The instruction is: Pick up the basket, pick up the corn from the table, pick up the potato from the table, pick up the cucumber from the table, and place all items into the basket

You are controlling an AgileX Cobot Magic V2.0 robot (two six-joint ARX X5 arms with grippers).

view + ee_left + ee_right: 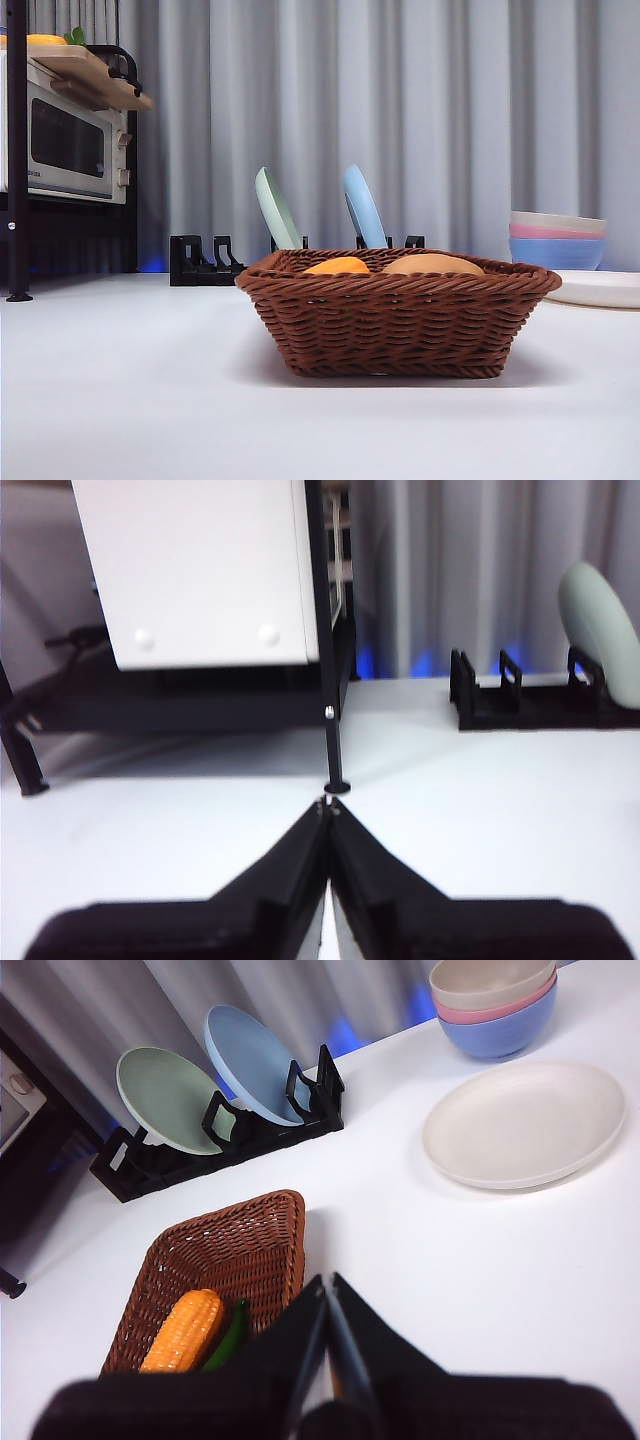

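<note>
The dark-brown wicker basket [395, 320] stands on the white table [120, 400] in the middle of the front view. Over its rim show the orange corn [337, 266] and the tan potato [432, 264]. From the right wrist view the basket [250, 1245] holds the corn [185, 1330] with the dark-green cucumber [230, 1334] lying beside it; the potato is hidden behind the jaws there. My right gripper [327, 1285] is shut and empty, short of the basket's near side. My left gripper [328, 807] is shut and empty, away from the basket, facing the shelf leg.
A black dish rack [205, 262] holds a green plate [170, 1100] and a blue plate [250, 1065] behind the basket. Stacked pastel bowls [557, 240] and a white plate [525, 1120] sit at the right. A microwave on a black shelf [65, 145] stands at the left.
</note>
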